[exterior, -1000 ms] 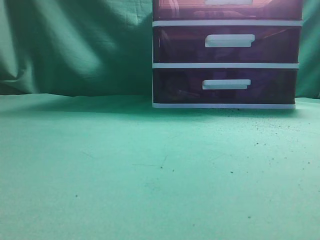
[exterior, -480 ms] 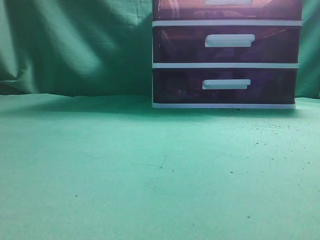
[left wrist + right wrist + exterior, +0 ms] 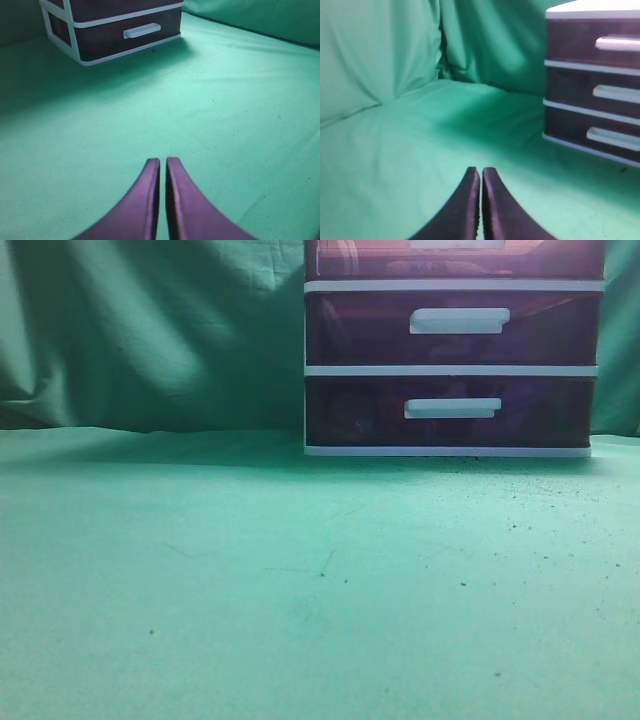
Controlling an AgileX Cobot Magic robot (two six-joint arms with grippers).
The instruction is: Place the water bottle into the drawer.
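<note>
The drawer (image 3: 360,262) is the topmost of three dark purple-brown ones in a white-framed unit; it is closed and cut off by the top edge of the exterior view. It also shows closed in the right wrist view (image 3: 570,42), with its white handle (image 3: 618,44). No water bottle shows plainly; only faint pale shapes show through the drawer's front. My left gripper (image 3: 163,161) is shut and empty above the green cloth, well short of the unit. My right gripper (image 3: 481,170) is shut and empty, to the left of the unit. Neither gripper shows in the exterior view.
The middle drawer (image 3: 360,330) and bottom drawer (image 3: 540,412) are closed. The unit (image 3: 75,30) stands at the back right of a green cloth-covered table (image 3: 300,570). A green curtain (image 3: 150,330) hangs behind and on the left.
Only faint reflections in the bottom drawer's front shift. The drawers stay closed and nothing else moves in the exterior view.
</note>
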